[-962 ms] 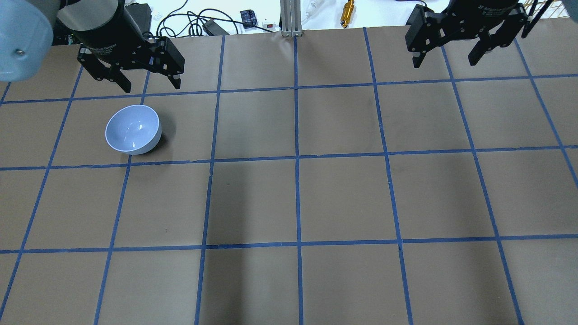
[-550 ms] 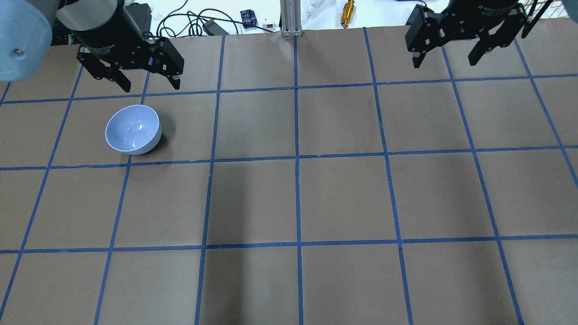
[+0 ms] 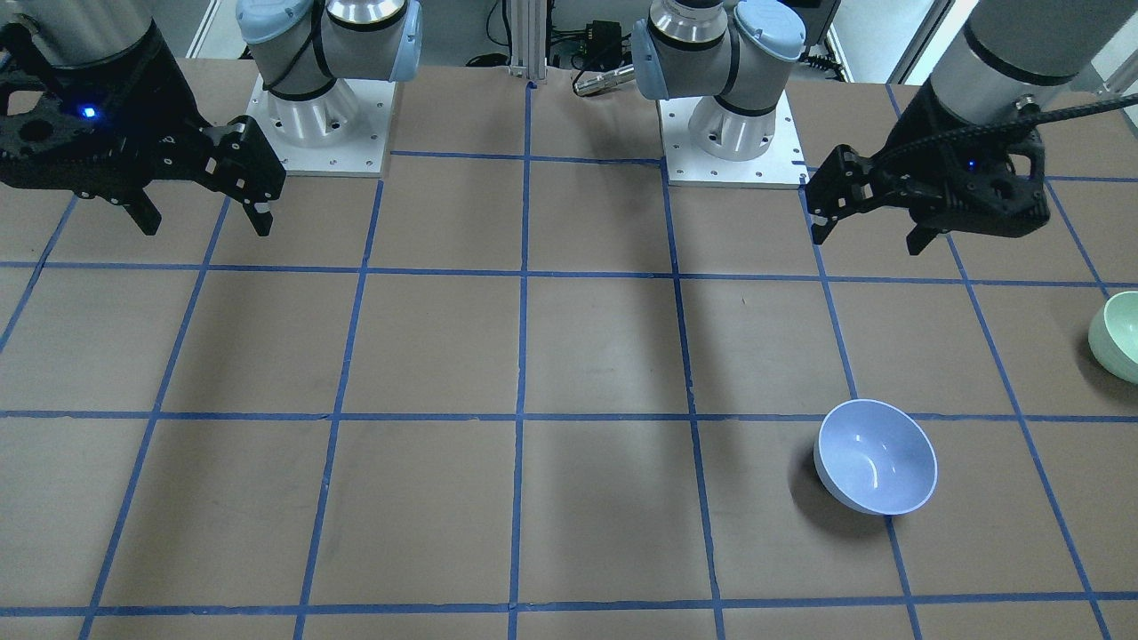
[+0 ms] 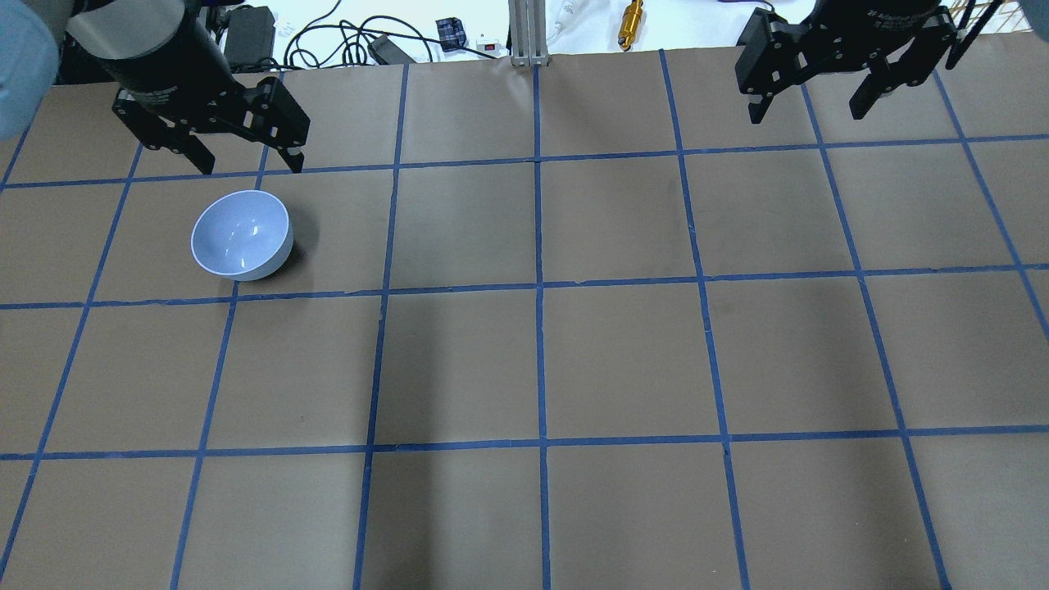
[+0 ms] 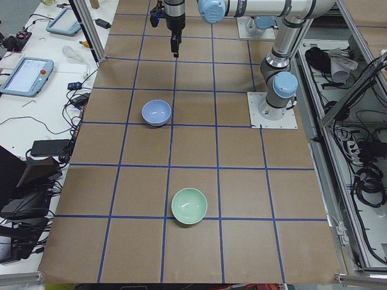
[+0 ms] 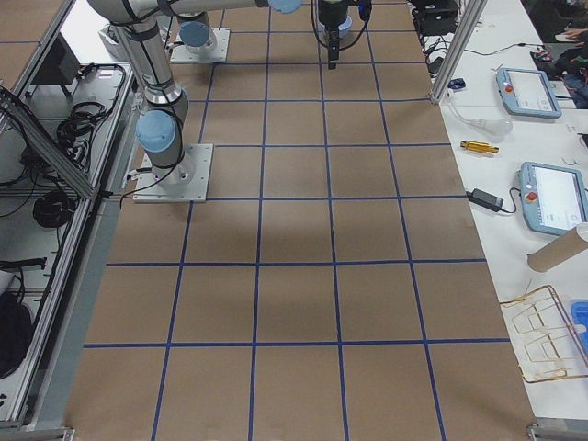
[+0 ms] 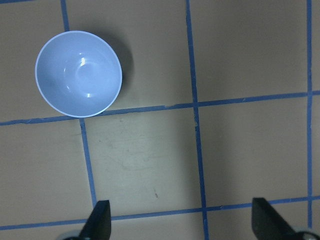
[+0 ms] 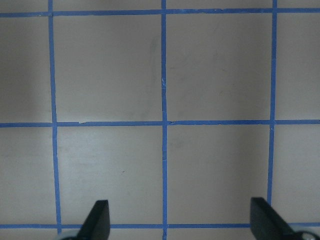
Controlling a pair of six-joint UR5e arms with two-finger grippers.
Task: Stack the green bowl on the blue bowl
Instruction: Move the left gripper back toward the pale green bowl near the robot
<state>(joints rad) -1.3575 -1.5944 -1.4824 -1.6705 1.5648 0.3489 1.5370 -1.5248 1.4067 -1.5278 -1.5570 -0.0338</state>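
Front view, blue bowl [image 3: 876, 456]: it stands mouth up on the brown table [image 3: 533, 356], on the robot's left half. In my judgement this is right for receiving the other bowl.
Front view, green bowl [image 3: 1118, 338]: it is at the picture's right edge, partly cut off and well apart from the blue bowl. It is not stacked yet.
Front view, left gripper [image 3: 869, 236]: it hangs high above the table with its jaws spread and nothing between them. It is nearer to both bowls than the other gripper, so I think this arm must fetch the green bowl.
Front view, right gripper [image 3: 204, 222]: it is raised with jaws spread and empty, well apart from both bowls. Probably it is parked out of the way.
Overhead view: the left gripper is near the blue bowl but not straight over it. The green bowl does not show here.
Left side view: the green bowl is near the camera with its mouth up. The blue bowl lies farther along the table, with bare paper between them.
Right side view: the blue bowl shows at the top, partly behind the gripper.
Left wrist view: the blue bowl is in the upper left corner. The jaws stand wide apart at the lower edge, with only table and blue tape lines [image 3: 356, 415] between them.
Right wrist view: the jaws are wide apart over taped table only, with no bowl.
Progress: the reach for the green bowl has begun, as I judge it.
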